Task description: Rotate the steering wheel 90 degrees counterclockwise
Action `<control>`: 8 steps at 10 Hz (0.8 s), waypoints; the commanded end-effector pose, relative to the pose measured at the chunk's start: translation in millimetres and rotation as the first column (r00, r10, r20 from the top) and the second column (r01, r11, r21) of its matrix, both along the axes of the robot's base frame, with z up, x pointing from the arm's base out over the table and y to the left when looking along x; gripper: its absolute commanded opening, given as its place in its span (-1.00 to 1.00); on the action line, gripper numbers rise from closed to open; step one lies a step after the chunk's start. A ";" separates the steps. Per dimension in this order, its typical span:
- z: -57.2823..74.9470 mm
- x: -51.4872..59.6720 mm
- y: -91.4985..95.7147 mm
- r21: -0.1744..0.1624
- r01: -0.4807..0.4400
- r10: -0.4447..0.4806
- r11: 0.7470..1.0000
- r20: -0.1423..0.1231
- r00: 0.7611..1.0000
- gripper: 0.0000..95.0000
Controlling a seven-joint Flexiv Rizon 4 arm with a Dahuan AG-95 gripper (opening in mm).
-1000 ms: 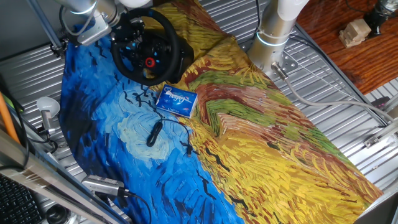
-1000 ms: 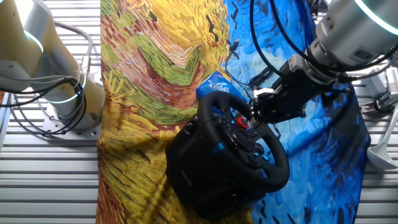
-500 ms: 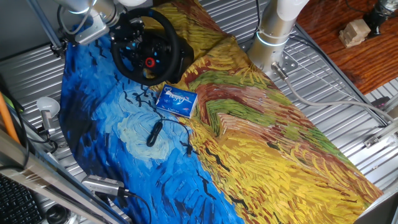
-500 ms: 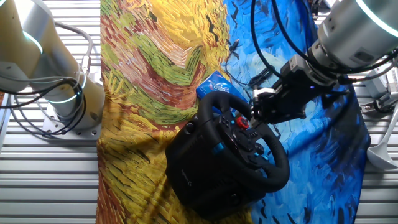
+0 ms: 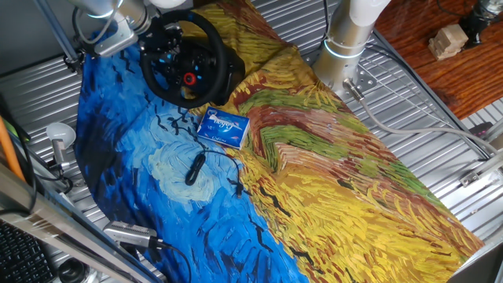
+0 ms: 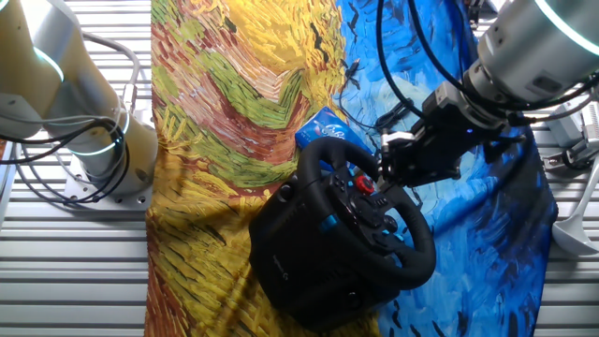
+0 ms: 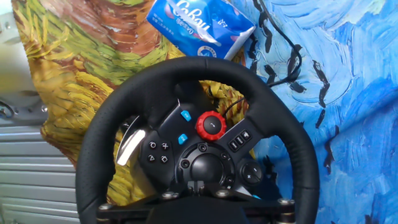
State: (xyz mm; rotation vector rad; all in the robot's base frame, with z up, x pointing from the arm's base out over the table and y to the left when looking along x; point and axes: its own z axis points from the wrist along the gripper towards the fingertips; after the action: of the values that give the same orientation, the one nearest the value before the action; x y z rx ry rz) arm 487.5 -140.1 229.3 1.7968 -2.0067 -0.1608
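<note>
The black steering wheel (image 5: 185,60) stands on its bulky black base at the far end of the painted cloth. Its hub has a red knob (image 5: 189,79) and small blue buttons. In the other fixed view, my gripper (image 6: 391,159) sits at the upper right of the wheel (image 6: 370,215) rim, its dark fingers closed on the rim. In the hand view the wheel (image 7: 205,163) fills the frame with the red knob (image 7: 211,125) above the hub centre. The black gripper body (image 7: 194,206) covers the rim's near part, so the fingertips are hidden there.
A blue packet (image 5: 223,126) lies on the cloth just in front of the wheel; it also shows in the hand view (image 7: 200,25). A thin black cable with a plug (image 5: 195,167) lies nearer. A second arm's base (image 5: 346,39) stands beside the cloth.
</note>
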 end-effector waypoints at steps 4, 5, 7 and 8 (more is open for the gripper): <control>-0.1 -0.1 -0.1 0.052 -0.106 0.108 0.993 -0.022 0.994 -1.00; 2.9 -3.2 -4.2 0.081 -0.172 0.175 0.982 -0.033 0.984 -1.00; 17.3 -27.7 -20.1 0.119 -0.262 0.269 0.958 -0.045 0.962 -1.00; 19.6 -36.1 -22.8 0.133 -0.289 0.297 0.948 -0.046 0.954 -1.00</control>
State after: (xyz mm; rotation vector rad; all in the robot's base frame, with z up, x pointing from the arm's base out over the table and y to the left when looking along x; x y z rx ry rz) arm 462.0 -158.0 244.5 2.0678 -1.7447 -0.2443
